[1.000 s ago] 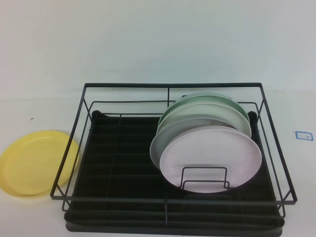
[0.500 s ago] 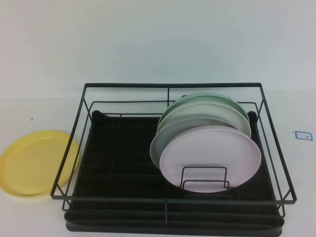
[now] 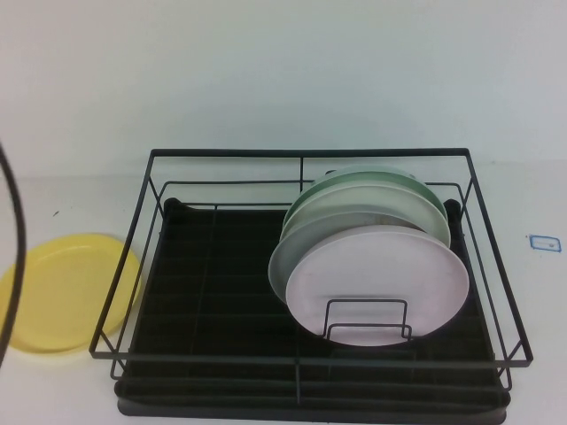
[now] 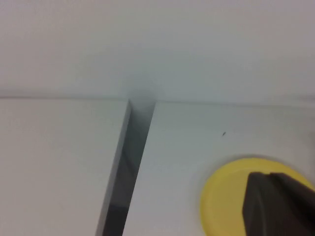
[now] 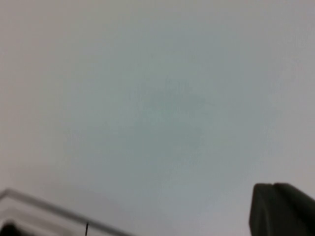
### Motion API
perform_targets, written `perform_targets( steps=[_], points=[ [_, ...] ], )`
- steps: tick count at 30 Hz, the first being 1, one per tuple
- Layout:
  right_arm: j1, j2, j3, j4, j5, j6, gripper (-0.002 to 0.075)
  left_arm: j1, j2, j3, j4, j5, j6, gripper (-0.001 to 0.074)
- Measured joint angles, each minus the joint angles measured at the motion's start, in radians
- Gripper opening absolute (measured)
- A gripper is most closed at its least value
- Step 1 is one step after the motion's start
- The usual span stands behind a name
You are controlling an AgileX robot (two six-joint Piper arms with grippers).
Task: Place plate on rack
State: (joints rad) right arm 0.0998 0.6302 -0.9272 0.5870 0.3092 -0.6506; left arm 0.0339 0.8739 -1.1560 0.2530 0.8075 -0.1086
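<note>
The yellow plate (image 3: 75, 292) lies flat on the white table, just left of the black wire rack (image 3: 213, 283). It also shows in the left wrist view (image 4: 224, 201). My left gripper (image 4: 275, 201) shows only as a dark tip above the plate's near side, apart from it. In the high view only a thin dark cable (image 3: 11, 257) of the left arm shows, at the left edge. My right gripper (image 5: 280, 209) is a dark tip in front of the plain wall, with nothing in it that I can see.
A pale pink plate (image 3: 376, 283) stands upright in the rack's right half, with grey-white and green plates (image 3: 372, 199) behind it. The rack's left half holds nothing. A small blue-edged label (image 3: 544, 242) lies at the right. A gap between two tabletops (image 4: 125, 167) runs left of the plate.
A thin dark cable has come into the high view at the left edge, crossing the yellow plate's left side. The plate and rack have not moved.
</note>
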Motion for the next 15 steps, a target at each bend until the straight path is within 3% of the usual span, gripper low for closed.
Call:
perform_targets(
  steps=[3, 8, 13, 15],
  points=[
    [0.005, 0.083, 0.004, 0.0, 0.157, -0.139, -0.0002, 0.002, 0.093, -0.002, -0.044, -0.035, 0.051, 0.0],
    [0.072, 0.204, 0.067, 0.055, 0.296, -0.221, -0.0002, 0.031, 0.281, -0.004, -0.427, -0.092, 0.284, 0.0],
    [0.158, 0.272, 0.14, 0.146, 0.43, -0.333, -0.0002, 0.251, 0.495, -0.011, -1.044, -0.039, 0.649, 0.0],
    [0.188, 0.29, 0.171, 0.168, 0.451, -0.375, -0.0002, 0.349, 0.559, -0.013, -1.202, -0.011, 0.73, 0.0]
  ],
)
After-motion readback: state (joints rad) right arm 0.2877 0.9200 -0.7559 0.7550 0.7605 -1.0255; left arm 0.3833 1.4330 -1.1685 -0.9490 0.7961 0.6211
